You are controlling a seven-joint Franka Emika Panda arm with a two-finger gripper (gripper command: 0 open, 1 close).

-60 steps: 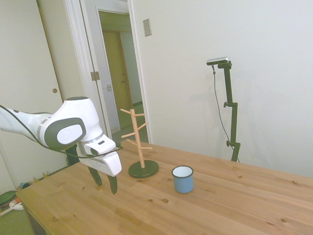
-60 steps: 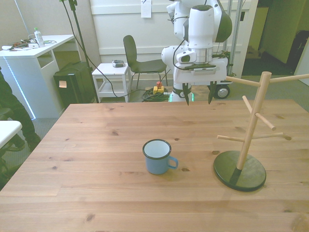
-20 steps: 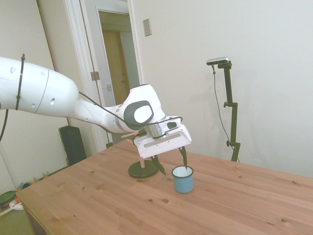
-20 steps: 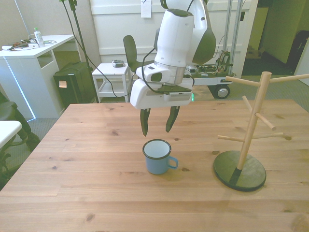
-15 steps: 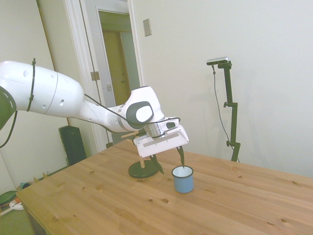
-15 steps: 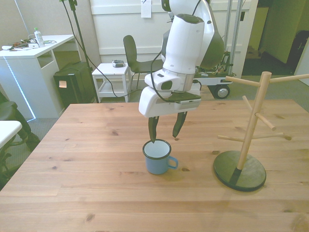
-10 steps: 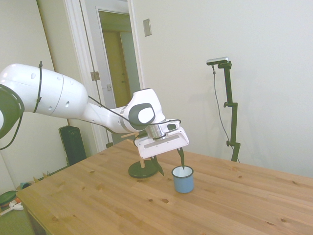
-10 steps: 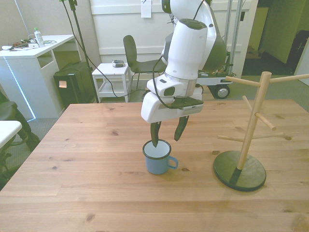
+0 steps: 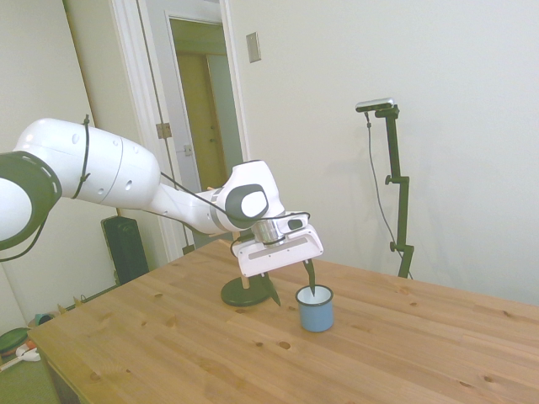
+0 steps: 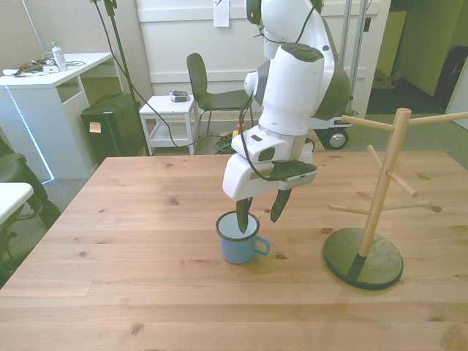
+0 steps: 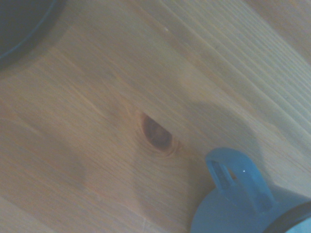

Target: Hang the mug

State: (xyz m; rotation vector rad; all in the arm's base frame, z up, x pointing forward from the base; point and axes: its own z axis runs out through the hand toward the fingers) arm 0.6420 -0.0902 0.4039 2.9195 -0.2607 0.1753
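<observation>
A robotics lab set up in an office-like room: behind the wooden worktop [image 10: 146, 219] stand a white desk [image 10: 51, 80] (cluttered on top), a dark chair [image 10: 208, 91], a small white side table [image 10: 170, 117], trailing cables [image 10: 234, 142] and a plain interior door [image 9: 50, 126].

My gripper [image 10: 260, 210] has moved in from the table's far edge; one finger now sits inside the mug [image 10: 239, 239].

Mug in wrist view: the light-blue enamel mug [image 11: 243, 204] is blurred and cut off by the frame's edge; only its handle and part of its wall show.
Rack base in wrist view: the dark round base of the wooden peg rack [image 11: 22, 24] is a blurred corner sliver.
Rack in side view: the arm's white gripper [image 9: 290, 282] hides most of it.
Fingertip in front view: one dark fingertip [image 10: 242, 223] is hidden inside the mug's rim.
</observation>
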